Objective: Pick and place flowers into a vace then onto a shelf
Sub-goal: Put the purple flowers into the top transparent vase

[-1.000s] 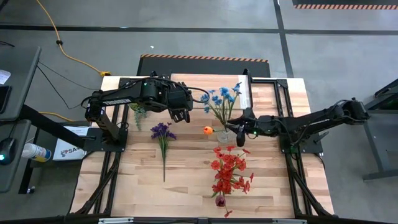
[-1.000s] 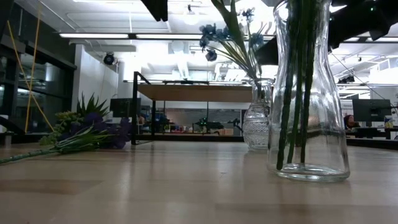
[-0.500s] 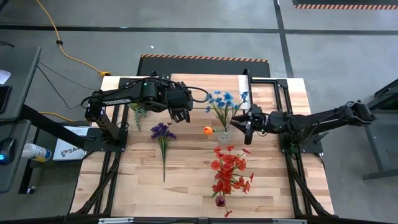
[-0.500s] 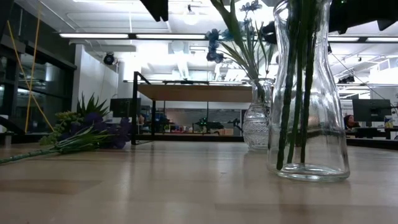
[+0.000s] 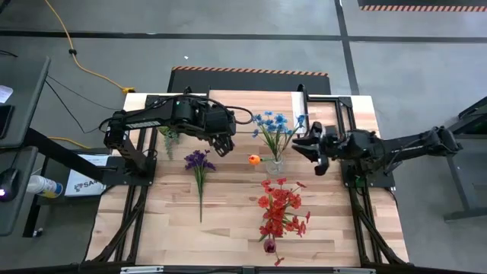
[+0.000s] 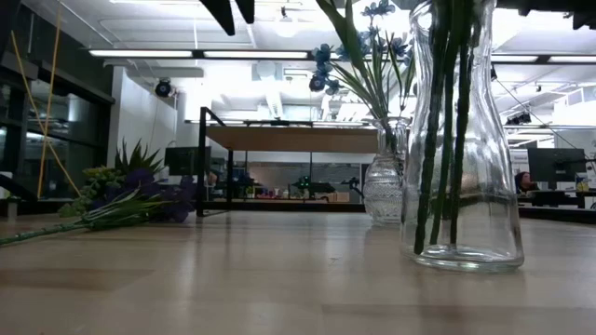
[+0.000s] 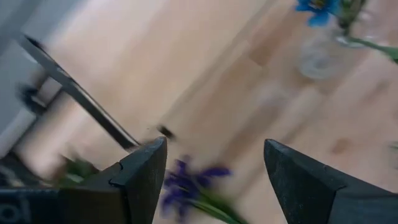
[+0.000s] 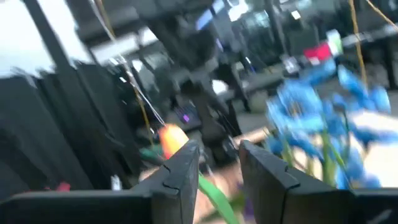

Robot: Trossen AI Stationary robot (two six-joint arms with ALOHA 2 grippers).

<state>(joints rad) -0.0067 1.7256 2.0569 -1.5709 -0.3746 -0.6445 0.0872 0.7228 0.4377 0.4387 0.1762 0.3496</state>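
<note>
Blue flowers stand in a small clear vase at mid table, with the orange flower beside it on its left. Purple flowers lie flat on the table. Red flowers lean from a tall clear vase near the front edge. The shelf stands at the back of the table. My left gripper hovers open above the purple blooms. To the right of the blue flowers' vase, my right gripper is raised and about level. It is open by a narrow gap and holds nothing.
A small green spiky plant sits at the table's left, behind the purple flowers. The shelf's black legs rise at the back. Bare tabletop lies between the purple stems and the red flowers.
My right gripper has drawn back from the blue flowers' vase toward the table's right edge, rising and tipping its fingers up to about level. My left gripper has rolled at the wrist without shifting place. The blue blooms have swayed a little.
</note>
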